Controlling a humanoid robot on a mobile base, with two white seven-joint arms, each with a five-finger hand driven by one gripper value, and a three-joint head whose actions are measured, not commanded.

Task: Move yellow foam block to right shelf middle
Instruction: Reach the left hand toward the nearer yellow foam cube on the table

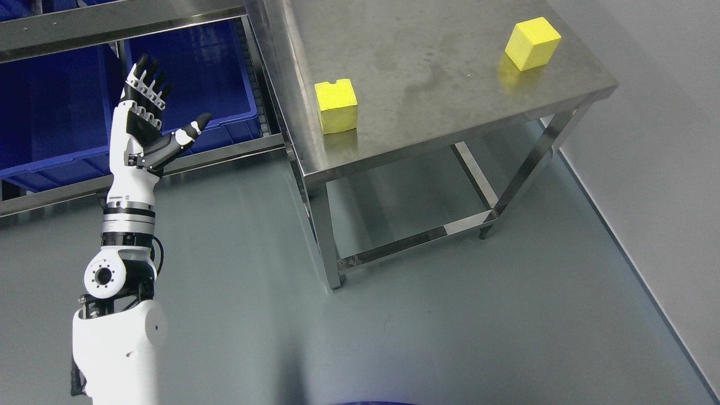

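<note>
Two yellow foam blocks sit on a steel table (427, 67). The nearer block (336, 105) is close to the table's front left edge. The other block (532, 43) stands near the far right corner. My left hand (154, 104) is raised at the left, well apart from the table, its fingers spread and holding nothing. Its white arm rises from the lower left corner. No right arm shows in the view.
Blue plastic bins (62, 101) sit in a steel rack (112, 22) at the upper left, behind my left hand. Grey floor lies in front of the table. A pale wall (664, 140) runs along the right side.
</note>
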